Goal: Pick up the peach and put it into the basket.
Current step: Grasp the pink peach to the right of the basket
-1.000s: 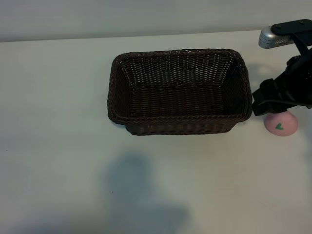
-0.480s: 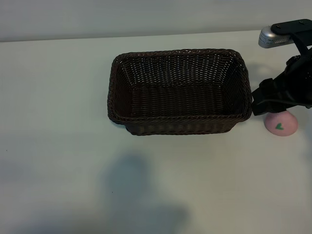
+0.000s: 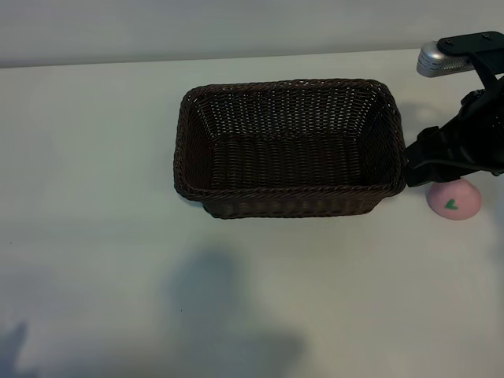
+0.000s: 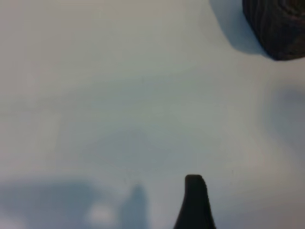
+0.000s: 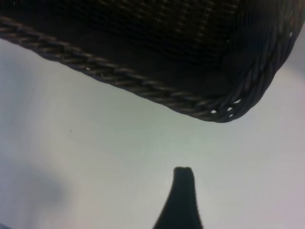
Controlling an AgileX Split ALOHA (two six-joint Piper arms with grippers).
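Note:
The pale-pink peach point(image 3: 455, 200) with its green leaf mark sits on the white table just right of the dark-brown wicker basket point(image 3: 290, 193). My right gripper point(image 3: 431, 167) hangs over the gap between basket and peach, above the peach's left top, which it partly hides. It is open and holds nothing. In the right wrist view one black finger point(image 5: 182, 195) shows over bare table near the basket's corner rim point(image 5: 214, 110). My left gripper point(image 4: 152, 200) is outside the exterior view. One lone finger point(image 4: 194, 202) shows over bare table, far from the basket corner point(image 4: 279, 26).
The white table point(image 3: 94, 157) stretches wide to the left of and in front of the basket. A silver-and-black part of the right arm point(image 3: 453, 53) juts out at the back right. A dark shadow point(image 3: 12, 342) lies at the front left corner.
A dark shadow has come in at the table's front left corner. The right arm, the peach and the basket have stayed where they were.

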